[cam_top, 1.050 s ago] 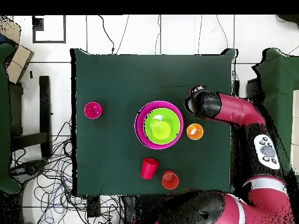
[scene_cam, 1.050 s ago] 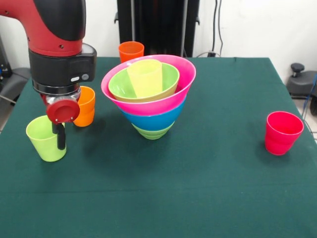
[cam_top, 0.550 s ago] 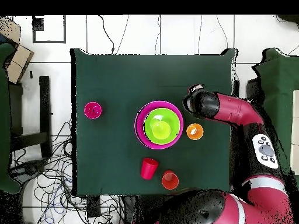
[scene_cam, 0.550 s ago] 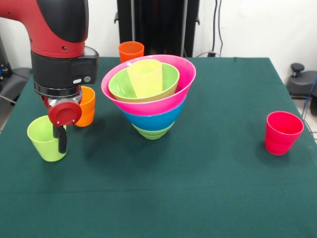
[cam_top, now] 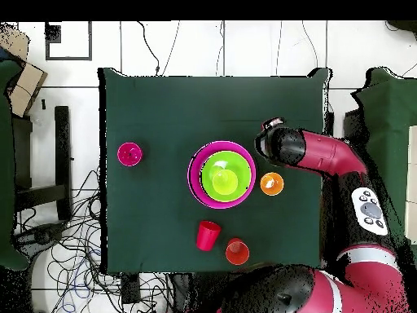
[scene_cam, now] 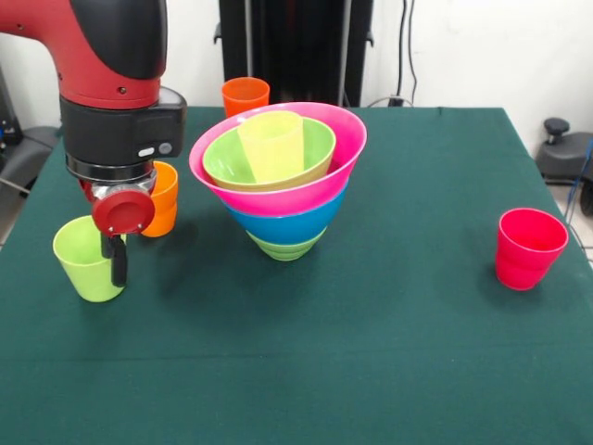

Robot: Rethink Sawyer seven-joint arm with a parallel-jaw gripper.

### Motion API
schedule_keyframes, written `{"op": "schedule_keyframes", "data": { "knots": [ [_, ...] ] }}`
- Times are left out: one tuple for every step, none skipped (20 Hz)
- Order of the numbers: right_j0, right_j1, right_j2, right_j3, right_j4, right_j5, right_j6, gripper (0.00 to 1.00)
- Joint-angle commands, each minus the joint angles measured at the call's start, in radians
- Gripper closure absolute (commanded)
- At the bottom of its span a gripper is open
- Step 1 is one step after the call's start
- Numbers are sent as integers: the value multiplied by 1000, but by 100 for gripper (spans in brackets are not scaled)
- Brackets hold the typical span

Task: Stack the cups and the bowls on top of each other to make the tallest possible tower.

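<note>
The tower (scene_cam: 278, 190) stands mid-table: a large light green bowl at the bottom, then blue (scene_cam: 287, 222), then pink, with a small light green bowl (scene_cam: 222, 158) and a pale yellow cup (scene_cam: 271, 144) inside. My gripper (scene_cam: 111, 261) is at the left, shut on the rim of the lime green cup (scene_cam: 83, 264); one black finger shows outside the cup's wall. In the overhead view the arm's end (cam_top: 274, 145) covers that cup, right of the tower (cam_top: 221, 174).
An orange cup (scene_cam: 163, 197) stands just behind my gripper, another (scene_cam: 245, 95) at the far edge. A red cup (scene_cam: 528, 247) sits alone at the right. Overhead shows a further red cup (cam_top: 208, 235) beside the orange one (cam_top: 237, 251).
My gripper and the lime green cup have shifted together slightly to the right, toward the tower. Nothing else has moved.
</note>
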Motion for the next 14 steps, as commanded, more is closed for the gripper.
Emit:
{"op": "schedule_keyframes", "data": {
  "knots": [
    [-14, 52, 75, 74, -94, -8, -190, 0],
    [-15, 51, 76, 74, -93, -2, -193, 0],
    [-16, 51, 77, 74, -92, 4, -196, 0],
    [-17, 50, 78, 74, -91, 10, -199, 0],
    [-21, 46, 82, 80, -88, 18, -204, 0],
    [-22, 45, 83, 80, -87, 22, -206, 0],
    [-24, 45, 85, 80, -86, 26, -209, 0],
    [-26, 44, 86, 81, -85, 31, -211, 0],
    [-28, 41, 87, 81, -84, 35, -215, 0],
    [-28, 39, 87, 81, -84, 40, -217, 0],
    [-28, 38, 88, 81, -84, 45, -218, 0],
    [-28, 37, 88, 80, -83, 50, -220, 0],
    [-29, 32, 89, 82, -82, 58, -223, 0],
    [-29, 30, 89, 82, -81, 63, -225, 0]
  ]
}}
